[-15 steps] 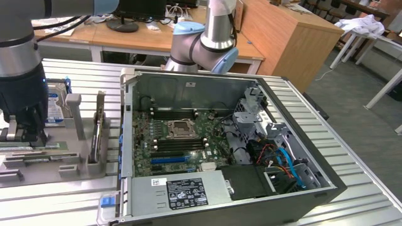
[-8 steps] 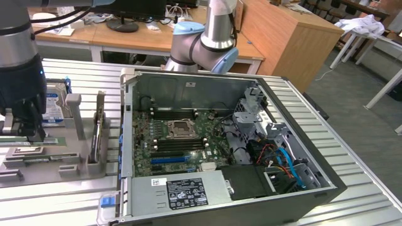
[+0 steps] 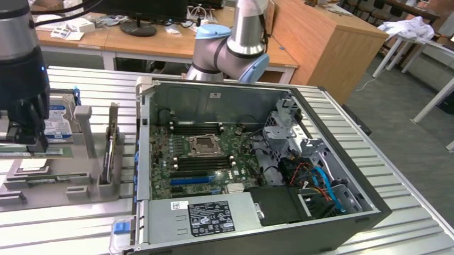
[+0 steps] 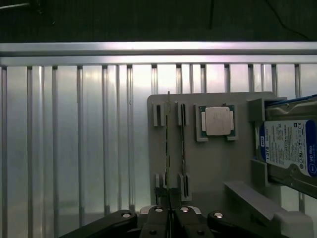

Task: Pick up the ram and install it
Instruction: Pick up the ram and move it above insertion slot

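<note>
The ram (image 4: 168,148) is a thin green stick seen edge-on, lifted clear of the end slots of a grey holder block (image 4: 213,168). My gripper (image 4: 169,214) is shut on its middle, one black finger on each side. In the exterior view the gripper (image 3: 21,142) hangs at the far left over the holder (image 3: 78,178), with the green ram (image 3: 42,153) at its tips. The stick has left its slots. The open computer case (image 3: 248,159) lies to the exterior view's right, with black memory slots (image 3: 202,129) beside the processor socket (image 3: 206,143).
A second thin stick (image 4: 182,148) stands right beside the held one. A square silver processor chip (image 4: 218,121) and a blue-labelled hard drive (image 4: 290,148) sit on the same holder. The ribbed metal table (image 4: 74,148) surrounds it. The arm's base (image 3: 230,50) rises behind the case.
</note>
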Motion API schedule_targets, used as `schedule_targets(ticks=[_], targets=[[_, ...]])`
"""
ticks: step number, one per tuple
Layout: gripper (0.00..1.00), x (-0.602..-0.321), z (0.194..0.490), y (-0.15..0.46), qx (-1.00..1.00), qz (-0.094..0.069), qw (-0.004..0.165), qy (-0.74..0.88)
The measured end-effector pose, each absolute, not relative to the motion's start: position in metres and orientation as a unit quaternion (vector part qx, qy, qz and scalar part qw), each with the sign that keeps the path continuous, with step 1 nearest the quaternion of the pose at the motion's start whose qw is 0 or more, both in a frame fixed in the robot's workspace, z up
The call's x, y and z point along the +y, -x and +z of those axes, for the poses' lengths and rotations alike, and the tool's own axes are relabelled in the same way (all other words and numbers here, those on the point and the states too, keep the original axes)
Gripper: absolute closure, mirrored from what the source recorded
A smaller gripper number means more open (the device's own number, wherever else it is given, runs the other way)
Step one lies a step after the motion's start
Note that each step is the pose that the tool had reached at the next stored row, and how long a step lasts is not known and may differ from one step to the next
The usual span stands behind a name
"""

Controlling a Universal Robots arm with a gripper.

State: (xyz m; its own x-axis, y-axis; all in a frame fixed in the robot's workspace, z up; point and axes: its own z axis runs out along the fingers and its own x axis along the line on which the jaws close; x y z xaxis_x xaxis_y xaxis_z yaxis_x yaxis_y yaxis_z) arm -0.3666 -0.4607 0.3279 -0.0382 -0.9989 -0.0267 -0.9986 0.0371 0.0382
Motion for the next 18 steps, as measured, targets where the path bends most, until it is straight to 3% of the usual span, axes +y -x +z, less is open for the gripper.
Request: schedule_targets(ticks=[18], targets=[[0.88,-0.461,0.374,0.366,-0.72,-0.023,0.004,-0.693]])
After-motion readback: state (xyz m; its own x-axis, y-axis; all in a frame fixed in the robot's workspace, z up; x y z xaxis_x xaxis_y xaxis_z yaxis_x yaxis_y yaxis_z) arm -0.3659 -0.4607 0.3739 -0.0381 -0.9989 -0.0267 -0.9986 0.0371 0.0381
